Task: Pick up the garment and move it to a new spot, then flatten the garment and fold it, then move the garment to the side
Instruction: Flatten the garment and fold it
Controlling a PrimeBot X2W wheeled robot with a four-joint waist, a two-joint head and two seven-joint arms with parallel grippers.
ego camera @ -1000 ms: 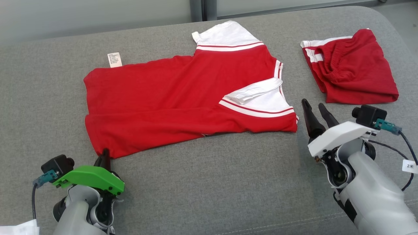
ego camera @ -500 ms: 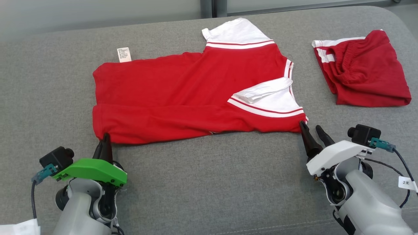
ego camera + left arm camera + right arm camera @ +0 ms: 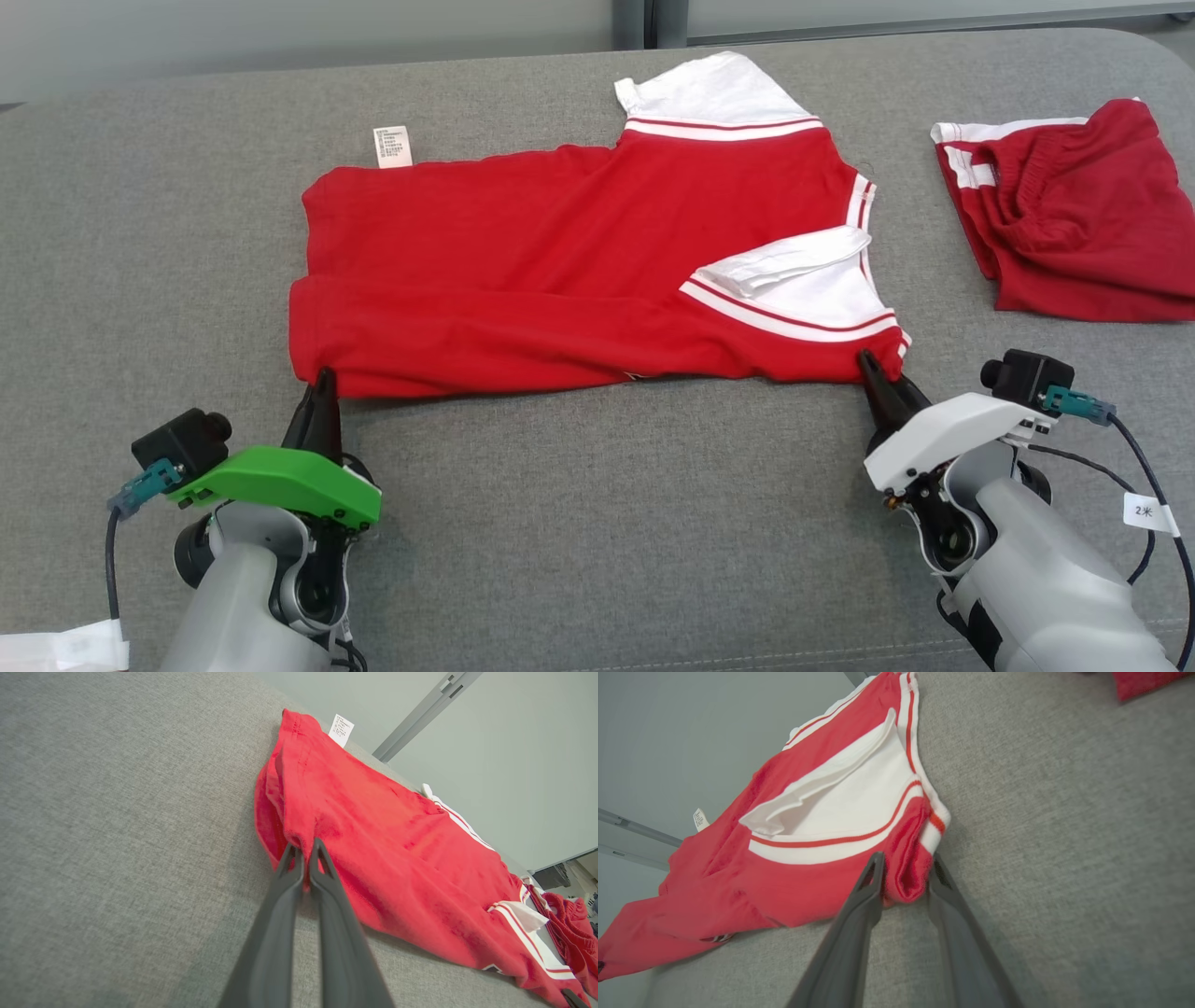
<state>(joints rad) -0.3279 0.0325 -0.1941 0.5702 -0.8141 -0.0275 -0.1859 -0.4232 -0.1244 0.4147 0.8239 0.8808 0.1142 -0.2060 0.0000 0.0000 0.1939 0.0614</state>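
A grey upholstered surface (image 3: 597,523) carries a red shirt (image 3: 560,252) with white, red-striped sleeves, spread sideways across its middle, hem towards the robot's left and collar end towards its right. The near long edge is folded over on itself, and the near sleeve (image 3: 794,280) lies turned back on top of the body. A second red garment (image 3: 1074,233), with white stripes and a gathered waistband, sits well apart at the far right, cut off by the edge of the head view. The left claw (image 3: 324,378) is pressed together, pinching the shirt's near hem corner. The right claw (image 3: 882,369) straddles a bunched fold at the near collar-end corner, red cloth filling the gap between its fingers; whether it actually grips cannot be told. A white care label (image 3: 393,147) juts from the far edge, its print too small to read.
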